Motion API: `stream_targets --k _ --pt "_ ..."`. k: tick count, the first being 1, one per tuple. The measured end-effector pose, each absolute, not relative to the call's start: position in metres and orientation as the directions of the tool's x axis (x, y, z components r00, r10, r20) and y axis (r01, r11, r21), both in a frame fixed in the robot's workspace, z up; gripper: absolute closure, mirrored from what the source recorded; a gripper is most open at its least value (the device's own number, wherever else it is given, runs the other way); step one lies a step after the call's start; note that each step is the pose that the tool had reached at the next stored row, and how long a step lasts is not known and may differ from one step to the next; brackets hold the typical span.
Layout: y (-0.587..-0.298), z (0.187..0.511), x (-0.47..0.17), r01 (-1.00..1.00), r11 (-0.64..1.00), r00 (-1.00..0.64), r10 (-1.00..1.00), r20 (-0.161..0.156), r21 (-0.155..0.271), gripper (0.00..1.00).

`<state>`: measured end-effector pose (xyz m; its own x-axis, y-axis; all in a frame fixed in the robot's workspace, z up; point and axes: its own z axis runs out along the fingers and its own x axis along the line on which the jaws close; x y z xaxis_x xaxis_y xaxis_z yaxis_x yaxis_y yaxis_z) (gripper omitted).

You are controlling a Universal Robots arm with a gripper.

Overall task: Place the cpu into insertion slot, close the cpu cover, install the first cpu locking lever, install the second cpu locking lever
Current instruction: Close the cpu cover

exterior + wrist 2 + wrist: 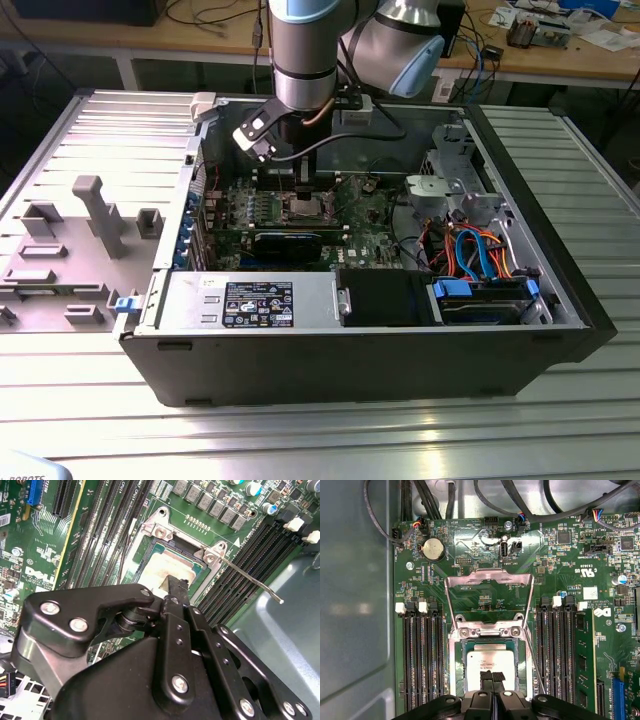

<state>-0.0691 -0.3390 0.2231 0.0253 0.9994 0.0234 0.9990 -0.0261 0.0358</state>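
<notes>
Pincer [492, 676] shut, fingertips together, right over the cpu [490, 661], seated in the insertion slot [456, 670] (mid-frame in the exterior view); cpu cover [489, 574] standing open.

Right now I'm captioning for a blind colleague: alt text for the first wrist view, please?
The shut gripper is right over the cpu, which lies in the insertion slot on a green circuit board. The cpu cover stands open beyond it, memory slots on both sides.
</notes>
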Motion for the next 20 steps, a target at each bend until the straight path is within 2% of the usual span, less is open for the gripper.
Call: stream_targets --k 7,20 --pt "-0.339 0.223 -0.067 0.999 -0.026 0.026 0.999 0.023 0.021 0.89" --pt "-0.339 0.234 -0.066 0.999 -0.026 0.026 0.999 0.023 0.021 0.89"
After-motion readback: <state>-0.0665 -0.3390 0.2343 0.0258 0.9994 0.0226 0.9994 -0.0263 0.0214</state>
